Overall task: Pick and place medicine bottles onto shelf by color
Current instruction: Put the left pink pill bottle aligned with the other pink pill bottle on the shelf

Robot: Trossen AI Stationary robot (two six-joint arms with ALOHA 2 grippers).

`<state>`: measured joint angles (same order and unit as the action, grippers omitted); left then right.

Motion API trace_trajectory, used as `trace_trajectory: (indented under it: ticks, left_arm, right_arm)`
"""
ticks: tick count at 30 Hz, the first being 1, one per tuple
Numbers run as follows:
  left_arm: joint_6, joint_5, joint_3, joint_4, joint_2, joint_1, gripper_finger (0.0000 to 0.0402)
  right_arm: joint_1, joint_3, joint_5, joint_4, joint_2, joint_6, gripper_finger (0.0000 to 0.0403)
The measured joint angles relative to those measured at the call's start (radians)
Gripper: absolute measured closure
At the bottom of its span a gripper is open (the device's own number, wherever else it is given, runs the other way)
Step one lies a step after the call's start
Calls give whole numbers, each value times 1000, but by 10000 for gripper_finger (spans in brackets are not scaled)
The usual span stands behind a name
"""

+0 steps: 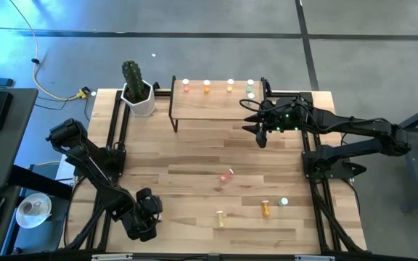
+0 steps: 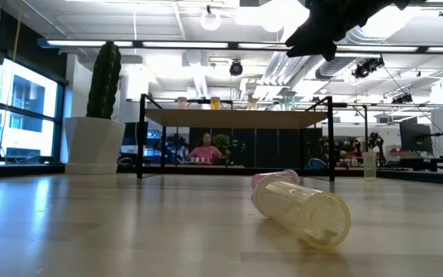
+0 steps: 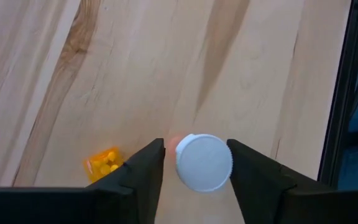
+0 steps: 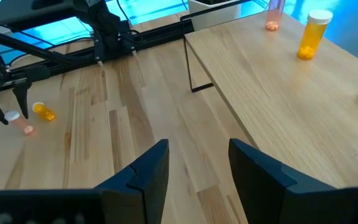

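The shelf (image 1: 209, 109), just beside the open, empty right gripper (image 4: 197, 146), carries about five bottles (image 1: 207, 86) in a row. About six are left on the table (image 1: 165, 159). The left gripper (image 3: 196, 144) straddles a pink bottle (image 3: 204, 163), white cap facing it; gripped or not, I cannot tell. An orange bottle (image 3: 104, 163) lies just beside.

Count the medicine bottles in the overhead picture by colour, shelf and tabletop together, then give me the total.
Pink bottles: 2
Orange bottles: 2
Yellow bottles: 2
Pale green bottles: 3
Total: 9
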<state>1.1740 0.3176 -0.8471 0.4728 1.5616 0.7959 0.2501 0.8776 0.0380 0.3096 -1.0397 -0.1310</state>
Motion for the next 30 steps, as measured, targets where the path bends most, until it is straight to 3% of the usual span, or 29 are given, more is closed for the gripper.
trace_trajectory:
  ticks: [8,15,22,30]
  left_arm:
    - [0,3,0,0,0,0,289]
    - [-32,0,0,-1,-7,-19,290]
    - [-246,0,-44,20,-25,-107,286]
    - [-571,0,-98,39,-108,-308,288]
  right_arm:
    - [0,0,0,0,0,0,245]
    - [0,0,0,0,0,0,245]
    - [0,0,0,0,0,0,245]
    - [0,0,0,1,0,12,245]
